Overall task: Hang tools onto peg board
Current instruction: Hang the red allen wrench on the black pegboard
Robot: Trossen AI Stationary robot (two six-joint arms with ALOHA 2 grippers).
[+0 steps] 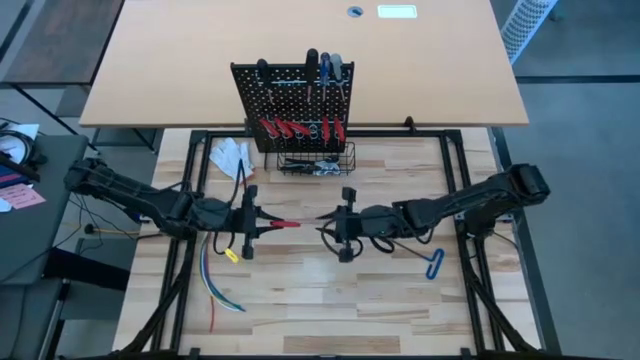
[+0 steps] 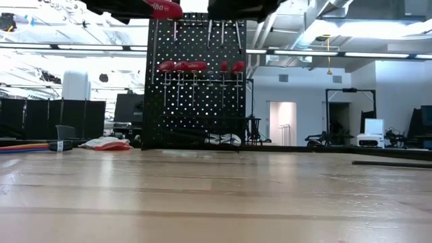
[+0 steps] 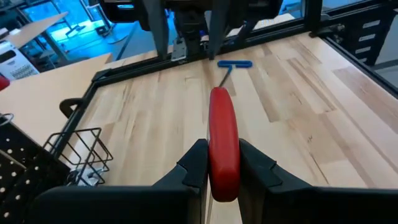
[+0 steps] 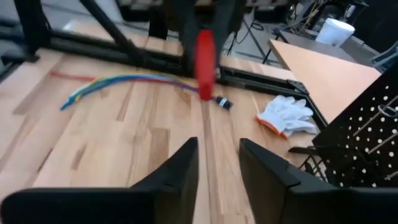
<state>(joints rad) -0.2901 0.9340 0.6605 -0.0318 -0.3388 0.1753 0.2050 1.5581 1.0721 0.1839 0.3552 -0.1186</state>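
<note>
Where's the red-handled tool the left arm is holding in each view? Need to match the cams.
High: red-handled tool mid-table, in the left gripper, tip toward the right gripper.
Low: top edge, left of centre, above the peg board.
Left wrist: centre, between the fingers.
Right wrist: upper centre, hanging down.
Shared landmark: the peg board, at least partly visible in all four.

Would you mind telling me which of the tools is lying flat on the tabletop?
The blue T-handled hex key, alone on the wood near the right arm; the other tools hang on the peg board or sit in the left gripper.
</note>
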